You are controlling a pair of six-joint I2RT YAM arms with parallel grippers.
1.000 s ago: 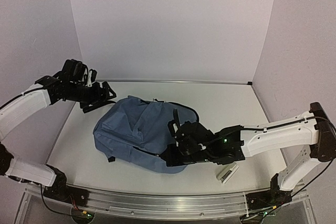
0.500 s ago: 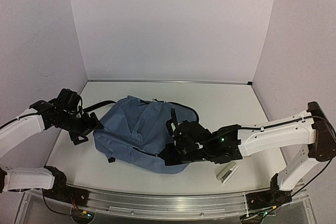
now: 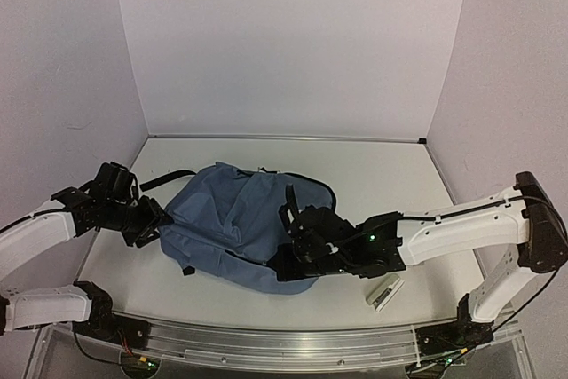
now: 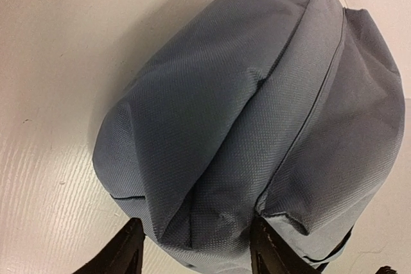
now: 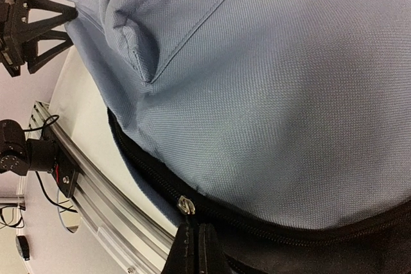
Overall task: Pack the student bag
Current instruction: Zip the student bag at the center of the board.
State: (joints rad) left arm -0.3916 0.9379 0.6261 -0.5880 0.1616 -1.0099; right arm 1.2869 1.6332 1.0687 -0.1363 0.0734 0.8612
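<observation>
The student bag (image 3: 232, 219) lies flat on the bench (image 3: 382, 175), a little left of the middle. Its long axis runs roughly left to right and its blue front panel faces up. A black strap (image 3: 167, 178) trails off its far-left corner. The black zipper (image 5: 270, 226) runs along the near edge, and to the right of its pull I see the mouth standing open.

At that near edge, towards the bag's right end, the right claw (image 3: 282, 265) is clenched tight. From its wrist camera the zipper pull (image 5: 186, 205) sits right at the tips and looks pinched between them.

The left claw (image 3: 153, 221) is at the opposite, left end. Its jaws stand apart on either side of a bunched fold of fabric at the bag's rounded end (image 4: 257, 107). Whether they are biting on the cloth, I cannot tell.

So the bag stretches between the two claws along its length, one arm at each end. I'd judge that a pull on the zipper needs the left end held firm, or the soft bag will slide along with it.

A small pale object (image 3: 384, 293) lies on the bench just beside the right arm, apart from the bag. It is too small to name.
</observation>
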